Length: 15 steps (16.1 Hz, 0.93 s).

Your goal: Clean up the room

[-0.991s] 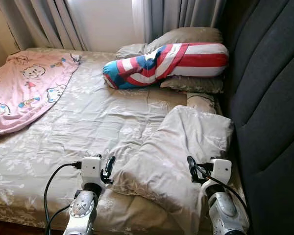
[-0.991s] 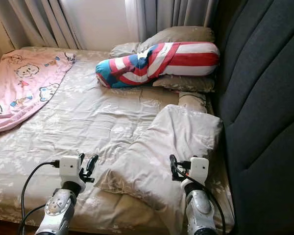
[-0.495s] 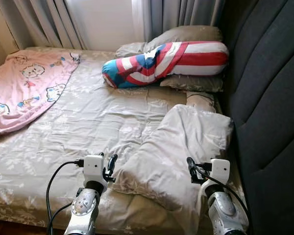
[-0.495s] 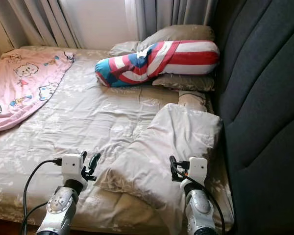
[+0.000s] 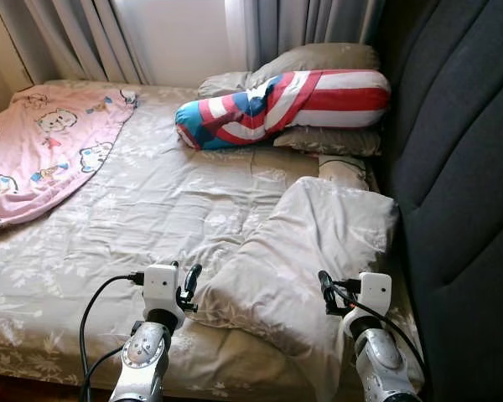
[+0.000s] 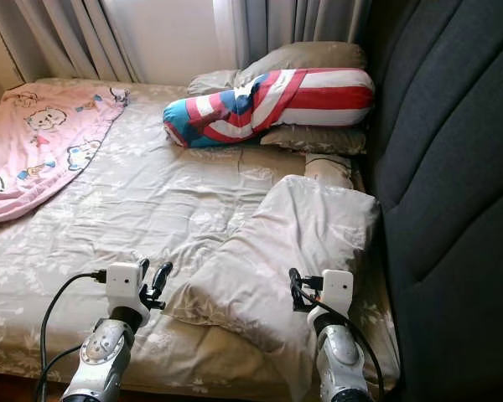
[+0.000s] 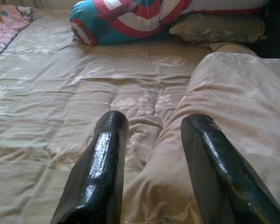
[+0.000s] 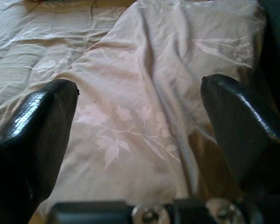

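At bed edge, near-right corner by headboard (image 5: 461, 193): loose beige pillow (image 5: 306, 251) lies skewed on sheet (image 5: 151, 209), one corner pointing toward robot, far end close to headboard side.

L gripper (image 5: 189, 285) sits just beside pillow's near-left corner; L wrist view has the two fingers (image 7: 100, 168) parted to a moderate gap, pillow edge lying betw them but not pinched. Nothing held. R gripper (image 5: 325, 291) over pillow's near-right flank, w/ jaws spread wide in R wrist view, pillow cloth betw them, no contact I can confirm. Nothing held.

Elsewhere on bed: striped red/white/blue bolster (image 5: 285, 105) propped across grey-beige pillows (image 5: 318, 63) at far end by curtains (image 5: 310, 25). Pink cartoon blanket (image 5: 46, 151) spread crooked over far-left corner, unfolded. Sheet wrinkled throughout, esp. mid-bed.

Progress, my read: early. Nothing looks squared away yet: loose pillow not at head w/ others, bolster askew, blanket unfolded, sheet not smoothed. Both grippers bracket loose pillow, so current step is prob. a two-handed grab of it. Left to do: close on pillow, lift, set it at head; then bolster, blanket, sheet. Floor barely visible, can't judge rest of room.
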Tool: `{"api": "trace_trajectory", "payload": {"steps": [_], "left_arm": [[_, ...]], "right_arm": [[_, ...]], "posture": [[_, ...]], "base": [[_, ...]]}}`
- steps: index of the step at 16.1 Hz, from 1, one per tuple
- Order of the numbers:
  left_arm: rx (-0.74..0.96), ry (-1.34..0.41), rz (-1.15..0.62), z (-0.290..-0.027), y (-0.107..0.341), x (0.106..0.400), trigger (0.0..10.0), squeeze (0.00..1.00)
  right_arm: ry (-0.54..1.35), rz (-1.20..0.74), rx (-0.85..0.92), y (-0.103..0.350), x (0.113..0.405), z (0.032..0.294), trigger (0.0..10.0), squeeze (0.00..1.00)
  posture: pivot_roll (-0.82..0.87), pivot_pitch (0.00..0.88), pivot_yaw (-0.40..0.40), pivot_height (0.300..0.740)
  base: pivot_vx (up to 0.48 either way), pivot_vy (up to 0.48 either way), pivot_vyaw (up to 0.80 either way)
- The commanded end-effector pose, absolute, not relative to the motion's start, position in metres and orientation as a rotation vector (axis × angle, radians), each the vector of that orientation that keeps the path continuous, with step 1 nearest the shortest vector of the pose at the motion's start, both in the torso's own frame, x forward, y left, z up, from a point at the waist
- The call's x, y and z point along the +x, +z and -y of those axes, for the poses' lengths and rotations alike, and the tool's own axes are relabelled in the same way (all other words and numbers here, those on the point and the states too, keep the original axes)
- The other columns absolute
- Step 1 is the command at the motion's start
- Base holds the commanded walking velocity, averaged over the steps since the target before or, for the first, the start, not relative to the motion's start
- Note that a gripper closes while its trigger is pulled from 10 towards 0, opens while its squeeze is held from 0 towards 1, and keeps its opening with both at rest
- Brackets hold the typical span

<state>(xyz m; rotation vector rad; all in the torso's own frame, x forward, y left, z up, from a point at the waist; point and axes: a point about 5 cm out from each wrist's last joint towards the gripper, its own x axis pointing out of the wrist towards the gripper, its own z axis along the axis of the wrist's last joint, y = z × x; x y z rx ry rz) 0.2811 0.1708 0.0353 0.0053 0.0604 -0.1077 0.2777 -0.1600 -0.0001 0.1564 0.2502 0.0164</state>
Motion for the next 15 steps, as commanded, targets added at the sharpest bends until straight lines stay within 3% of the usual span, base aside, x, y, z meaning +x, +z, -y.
{"api": "trace_trajectory", "payload": {"steps": [1,15], "left_arm": [[-0.005,-0.112,-0.06,-0.1706,0.0367,0.2813,10.0,0.0],[-0.015,-0.112,-0.058,-0.1694,0.0394,0.2829,10.0,0.0]], "right_arm": [[0.009,-0.263,0.154,-0.001,0.2781,0.1623,10.0,0.0],[0.02,-0.315,0.141,-0.0062,0.2769,0.1609,10.0,0.0]], "posture": [[-0.05,0.061,-0.017,0.69],[-0.04,0.065,-0.021,0.69]], "base": [[0.0,0.0,0.0],[0.0,0.0,0.0]]}}
